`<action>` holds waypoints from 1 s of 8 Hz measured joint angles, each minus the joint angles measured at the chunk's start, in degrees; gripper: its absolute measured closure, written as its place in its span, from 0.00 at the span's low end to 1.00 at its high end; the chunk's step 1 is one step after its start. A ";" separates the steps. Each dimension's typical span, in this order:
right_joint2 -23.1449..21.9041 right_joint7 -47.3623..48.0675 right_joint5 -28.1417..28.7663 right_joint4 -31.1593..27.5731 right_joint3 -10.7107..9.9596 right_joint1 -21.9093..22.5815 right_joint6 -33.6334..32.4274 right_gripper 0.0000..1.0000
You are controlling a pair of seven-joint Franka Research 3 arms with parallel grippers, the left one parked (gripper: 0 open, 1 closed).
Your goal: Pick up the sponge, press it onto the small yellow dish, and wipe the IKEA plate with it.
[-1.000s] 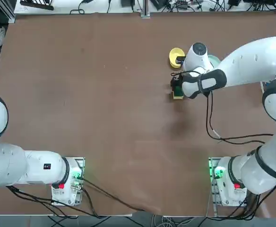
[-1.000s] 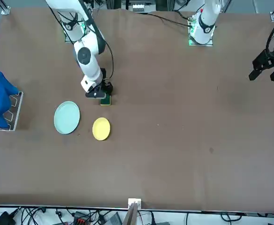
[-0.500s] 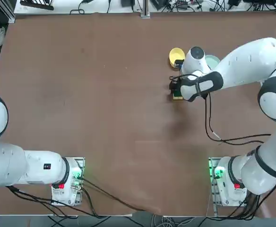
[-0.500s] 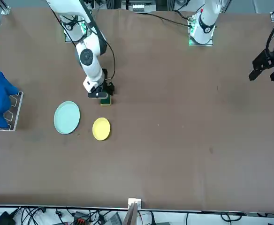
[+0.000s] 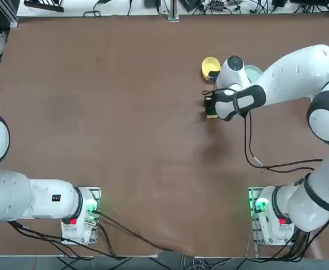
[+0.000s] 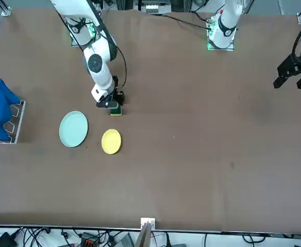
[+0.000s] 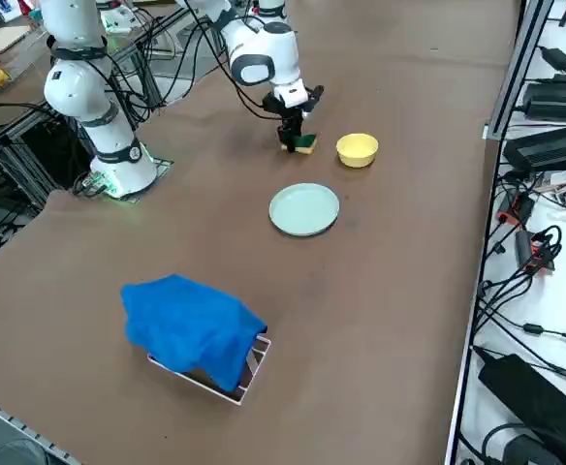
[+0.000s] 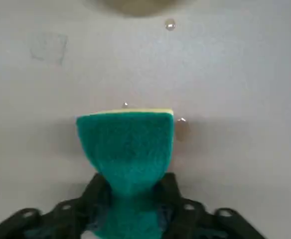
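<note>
The sponge [image 8: 128,144], dark green on top with a thin yellow layer below, lies on the brown table. My right gripper [image 8: 130,199] is shut on its near end, and the foam is pinched narrow between the black fingers. From overhead, the gripper [image 5: 210,107] stands over the sponge [image 5: 212,115], just on the robot's side of the small yellow dish [image 5: 208,66]. The pale mint IKEA plate [image 5: 255,72] is mostly hidden under my arm there. The front view shows the sponge [image 6: 115,110], the dish [image 6: 111,141] and the plate [image 6: 73,128] apart from one another.
A blue cloth [image 7: 191,325] drapes over a small metal rack near the table's right edge. A black cable [image 5: 248,147] hangs from my wrist across the table towards my base.
My right gripper came down around the sponge, then its fingers closed and squeezed it. The sponge, dish and plate stayed in place.
</note>
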 joint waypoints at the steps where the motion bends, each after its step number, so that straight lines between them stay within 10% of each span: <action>1: -0.13 0.00 0.00 0.02 -0.02 0.00 0.00 0.70; 8: -5.95 0.00 0.00 1.55 -0.37 -0.08 -9.43 0.89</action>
